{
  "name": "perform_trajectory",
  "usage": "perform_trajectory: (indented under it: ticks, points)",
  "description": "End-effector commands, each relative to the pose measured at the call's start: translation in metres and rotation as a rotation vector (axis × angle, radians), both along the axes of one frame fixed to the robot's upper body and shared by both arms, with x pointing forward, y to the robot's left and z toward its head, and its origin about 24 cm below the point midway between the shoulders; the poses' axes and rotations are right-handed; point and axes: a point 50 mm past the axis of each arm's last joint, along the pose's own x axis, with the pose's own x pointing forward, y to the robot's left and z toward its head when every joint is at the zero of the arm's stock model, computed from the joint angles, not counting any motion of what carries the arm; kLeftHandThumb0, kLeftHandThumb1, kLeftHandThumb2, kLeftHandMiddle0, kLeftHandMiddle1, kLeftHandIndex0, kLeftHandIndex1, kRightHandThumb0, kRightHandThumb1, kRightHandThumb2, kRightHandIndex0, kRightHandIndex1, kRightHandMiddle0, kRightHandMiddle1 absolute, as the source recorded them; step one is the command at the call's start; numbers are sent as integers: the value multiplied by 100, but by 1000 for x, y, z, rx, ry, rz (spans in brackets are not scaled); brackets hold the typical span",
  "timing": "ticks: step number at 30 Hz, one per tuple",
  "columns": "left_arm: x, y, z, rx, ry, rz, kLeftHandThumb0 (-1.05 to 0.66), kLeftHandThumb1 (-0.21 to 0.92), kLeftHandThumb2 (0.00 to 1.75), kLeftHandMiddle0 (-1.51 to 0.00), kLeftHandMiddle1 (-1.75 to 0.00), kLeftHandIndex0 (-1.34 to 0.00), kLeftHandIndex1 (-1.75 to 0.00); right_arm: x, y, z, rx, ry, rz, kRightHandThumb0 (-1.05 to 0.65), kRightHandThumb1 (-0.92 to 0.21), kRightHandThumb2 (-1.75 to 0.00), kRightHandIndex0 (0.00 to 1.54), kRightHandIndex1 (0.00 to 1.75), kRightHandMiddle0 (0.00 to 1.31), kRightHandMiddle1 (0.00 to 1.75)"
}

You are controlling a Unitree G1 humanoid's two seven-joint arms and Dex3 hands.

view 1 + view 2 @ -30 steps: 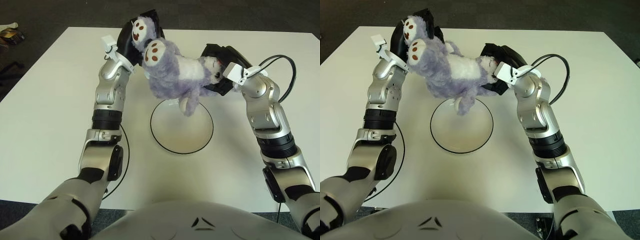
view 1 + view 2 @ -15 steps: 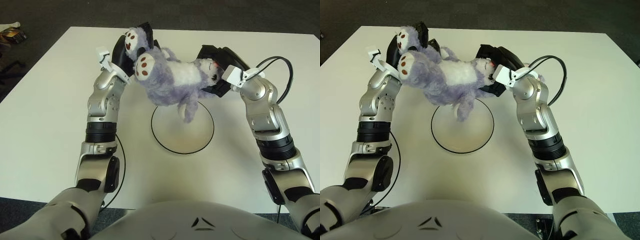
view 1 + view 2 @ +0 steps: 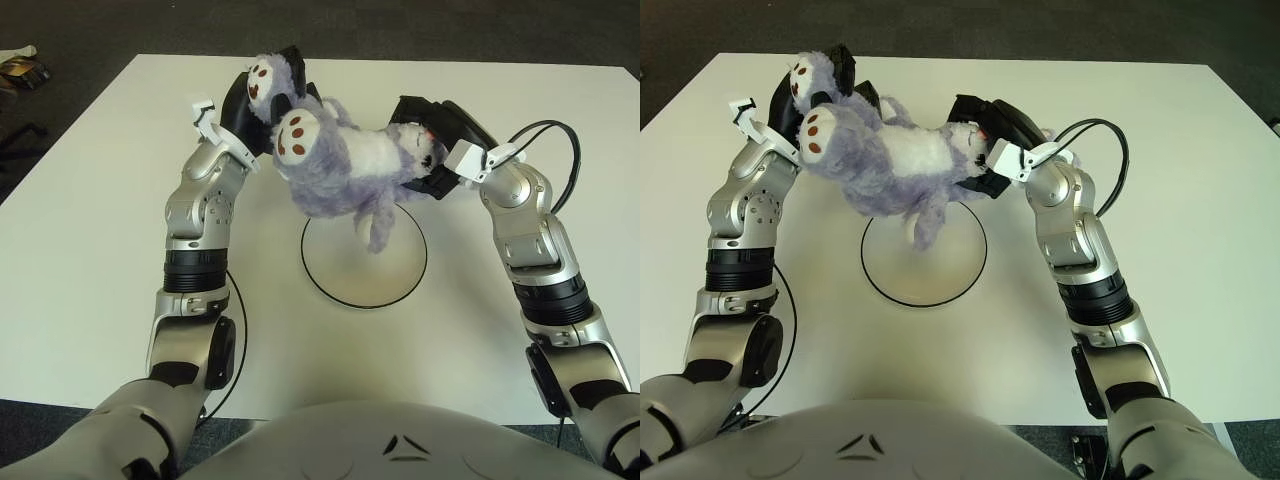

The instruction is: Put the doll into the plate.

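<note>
A purple plush doll (image 3: 345, 170) with a white belly and brown-spotted paws hangs in the air between my two hands, above the far part of the plate. My left hand (image 3: 258, 100) is shut on the doll's feet end at the left. My right hand (image 3: 437, 140) is shut on the doll's head end at the right. The plate (image 3: 365, 275) is white with a black rim and lies flat on the table below the doll. One limb of the doll dangles down over the plate.
The white table (image 3: 90, 250) spreads around the plate. Dark floor lies beyond its far edge. A black cable (image 3: 562, 150) loops beside my right wrist. A small object (image 3: 20, 68) lies on the floor at far left.
Both hands have carried the doll a little toward me over the plate. The doll has tilted slightly; both grasps are unchanged.
</note>
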Motion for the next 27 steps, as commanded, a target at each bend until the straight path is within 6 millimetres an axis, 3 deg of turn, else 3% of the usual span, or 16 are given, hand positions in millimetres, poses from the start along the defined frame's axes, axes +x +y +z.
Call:
perform_trajectory:
  ticks: [1, 27]
  points:
    - [-2, 1, -6, 17, 36, 15, 52, 20, 146, -70, -175, -89, -175, -1, -3, 4, 20, -36, 8, 58, -7, -161, 81, 175, 112, 175]
    - [-4, 2, -11, 54, 71, 13, 53, 17, 149, -72, -175, -89, -175, -5, -8, 0, -29, -6, 29, 60, -4, -165, 84, 175, 109, 175]
